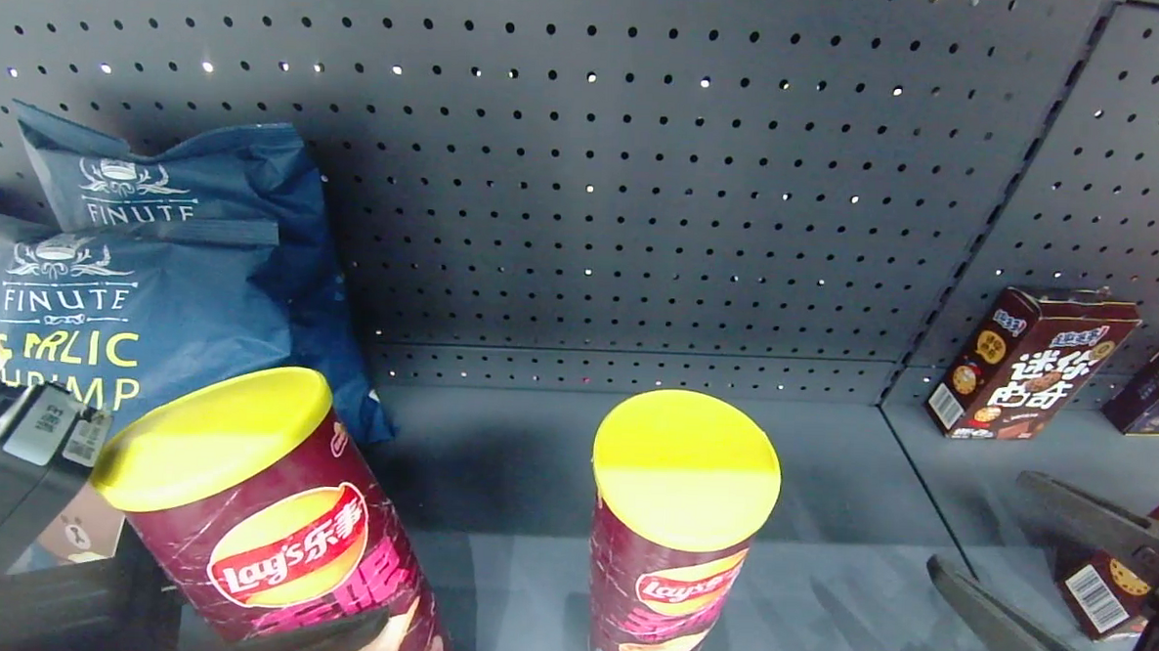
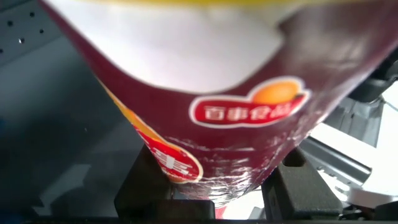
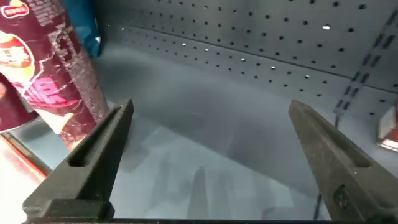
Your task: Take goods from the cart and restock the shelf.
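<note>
Left side: the left gripper is clamped on the held can, lid leaning left toward the bags, long axis tilted off vertical. Centre: the standing can sits upright on the shelf, apart from it. The bare gap between those 2 looks like the spot; straighten up first. The right gripper hangs wide open, empty, farther off.

The can is glossy, the metal shelf matt.
</note>
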You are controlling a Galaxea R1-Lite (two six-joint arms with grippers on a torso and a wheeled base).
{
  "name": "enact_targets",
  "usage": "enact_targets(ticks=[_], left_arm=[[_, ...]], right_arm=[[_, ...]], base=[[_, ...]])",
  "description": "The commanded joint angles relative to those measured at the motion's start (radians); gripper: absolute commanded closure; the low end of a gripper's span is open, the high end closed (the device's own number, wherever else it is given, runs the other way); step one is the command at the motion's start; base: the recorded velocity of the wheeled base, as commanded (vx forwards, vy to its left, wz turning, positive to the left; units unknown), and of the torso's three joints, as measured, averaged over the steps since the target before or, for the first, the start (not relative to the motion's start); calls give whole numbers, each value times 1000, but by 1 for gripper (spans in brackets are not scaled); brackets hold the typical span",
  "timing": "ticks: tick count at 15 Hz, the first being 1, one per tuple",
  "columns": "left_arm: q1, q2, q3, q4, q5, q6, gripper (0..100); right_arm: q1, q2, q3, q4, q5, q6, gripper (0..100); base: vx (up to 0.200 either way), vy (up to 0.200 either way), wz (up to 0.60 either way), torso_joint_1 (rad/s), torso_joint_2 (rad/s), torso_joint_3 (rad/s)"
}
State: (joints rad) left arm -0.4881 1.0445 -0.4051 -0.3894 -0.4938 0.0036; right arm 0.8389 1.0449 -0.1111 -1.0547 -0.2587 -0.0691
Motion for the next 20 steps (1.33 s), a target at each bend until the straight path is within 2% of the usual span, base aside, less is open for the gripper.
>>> enact_targets(ticks=[1, 5, 8, 11, 15, 16, 18, 20], left_arm=[[9, -34, 11, 0, 0, -7, 100], [29, -47, 15, 1, 0, -11, 100], [29, -49, 22, 1, 0, -10, 100], [29, -49, 23, 0, 0, -10, 100], [29, -58, 60, 0, -2, -11, 100], [29, -58, 61, 0, -2, -11, 100], [31, -66, 65, -2, -2, -13, 100], [31, -67, 65, -2, -2, -13, 100]], right_arm=[[-6, -16, 4, 1, 1, -1, 0], [-8, -16, -16, -16, 6, -3, 0], [-21, -39, -91, -44, 30, -26, 0], [-52, -128, -102, -8, -4, -58, 0], [-54, -411, -180, 381, -126, -113, 0], [-54, -451, -194, 438, -151, -123, 0], [-66, -623, -225, 694, -263, -181, 0], [-123, -753, -214, 875, -300, -228, 0]], base=[[0, 0, 0, 0, 0, 0], [0, 0, 0, 0, 0, 0], [0, 0, 0, 0, 0, 0], [0, 0, 0, 0, 0, 0], [0, 0, 0, 0, 0, 0], [0, 0, 0, 0, 0, 0], [0, 0, 0, 0, 0, 0], [0, 0, 0, 0, 0, 0]])
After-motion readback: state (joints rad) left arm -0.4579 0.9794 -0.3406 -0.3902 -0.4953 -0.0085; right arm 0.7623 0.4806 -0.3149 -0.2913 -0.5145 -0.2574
